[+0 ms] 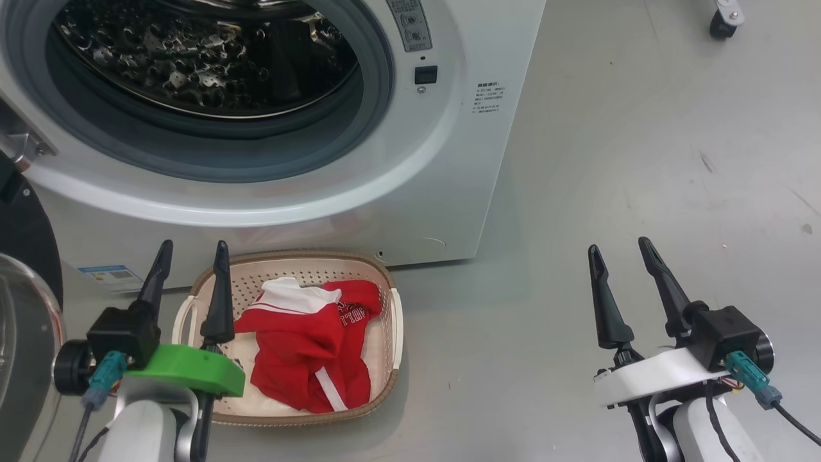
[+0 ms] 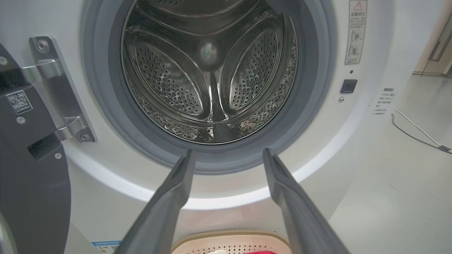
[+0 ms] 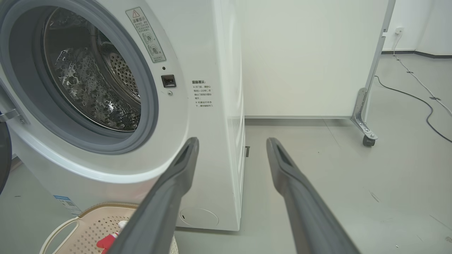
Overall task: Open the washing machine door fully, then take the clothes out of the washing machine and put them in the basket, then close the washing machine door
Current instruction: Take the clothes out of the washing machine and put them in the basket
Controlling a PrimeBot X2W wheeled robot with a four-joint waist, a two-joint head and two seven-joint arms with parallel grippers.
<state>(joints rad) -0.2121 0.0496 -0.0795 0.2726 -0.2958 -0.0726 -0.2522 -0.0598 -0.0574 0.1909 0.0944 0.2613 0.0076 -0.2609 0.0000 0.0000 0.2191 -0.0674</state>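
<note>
Crumpled red clothes [image 1: 301, 346] are lying in the perforated cream basket [image 1: 387, 285], which is sitting on the floor [image 1: 609, 160] against the boxy white washing machine [image 1: 449, 160]. Its glossy black round door [image 1: 29, 244] is standing open. The left gripper [image 1: 194, 244] and right gripper [image 1: 617, 242] are hovering with fingers spread, holding nothing.

White washing machine [image 1: 442, 167], black door [image 1: 25, 237] swung open at left; red-and-white clothes [image 1: 301, 346] crumpled inside cream basket [image 1: 359, 260] at its foot.
</note>
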